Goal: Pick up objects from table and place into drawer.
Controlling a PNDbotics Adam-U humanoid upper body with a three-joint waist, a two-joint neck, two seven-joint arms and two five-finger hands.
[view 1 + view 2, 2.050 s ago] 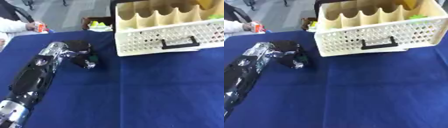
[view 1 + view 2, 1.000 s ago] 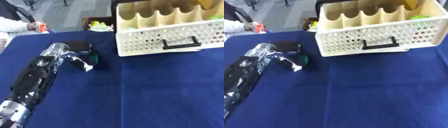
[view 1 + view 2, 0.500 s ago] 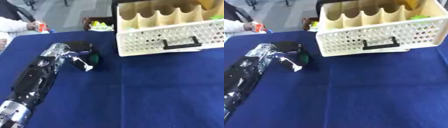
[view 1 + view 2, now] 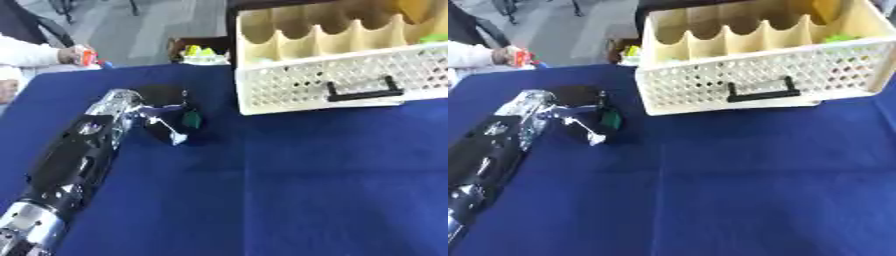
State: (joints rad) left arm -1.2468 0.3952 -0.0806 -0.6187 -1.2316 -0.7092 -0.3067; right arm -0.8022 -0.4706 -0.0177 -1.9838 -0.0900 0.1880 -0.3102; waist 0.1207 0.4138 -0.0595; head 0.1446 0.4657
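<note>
Left hand at the small green object, drawer open to its right.

Left eye view: your left hand (image 4: 166,117) sits on the blue desk (image 4: 306,190), fingers curled down around a small green object (image 4: 191,119) (dark thing, green face; what it is cannot be made out). Whether the fingers have it pinched or merely cage it, you cannot tell from here, so confirm the pinch before you lift. The right hand shows nowhere.

Right eye view: the green object (image 4: 610,119) peeks out between fingers and thumb, near the cream perforated drawer (image 4: 754,82) but apart from its front wall and black handle (image 4: 760,90). Lift straight up first, high enough to clear the lattice wall, then carry right and over a divided compartment before letting go.
</note>
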